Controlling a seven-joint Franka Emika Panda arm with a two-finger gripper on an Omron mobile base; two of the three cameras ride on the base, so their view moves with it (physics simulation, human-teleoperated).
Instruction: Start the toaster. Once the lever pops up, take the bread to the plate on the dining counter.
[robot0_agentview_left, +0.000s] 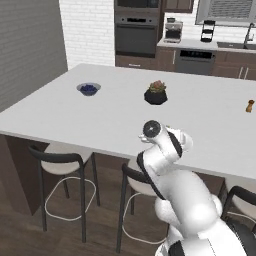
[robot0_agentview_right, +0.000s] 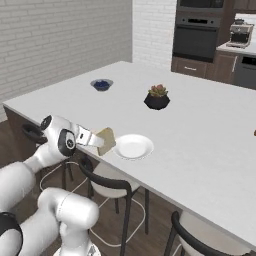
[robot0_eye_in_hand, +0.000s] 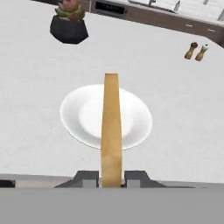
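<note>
step: carry bread to plate | tool (robot0_agentview_right: 98, 140): clamped on bread (robot0_agentview_right: 106, 141), slice held on edge at the surface's (robot0_agentview_right: 200, 130) near edge, just left of plate (robot0_agentview_right: 133, 146) | advice: reach further over the plate's middle, lower, then release so the slice lands flat

Bare dining counter (robot0_agentview_right: 210, 150) all round the plate (robot0_agentview_right: 133, 146). Potted plant (robot0_agentview_right: 157, 98) well beyond it, blue bowl (robot0_agentview_right: 101, 84) far left, shakers (robot0_eye_in_hand: 196, 51) far right.
</note>
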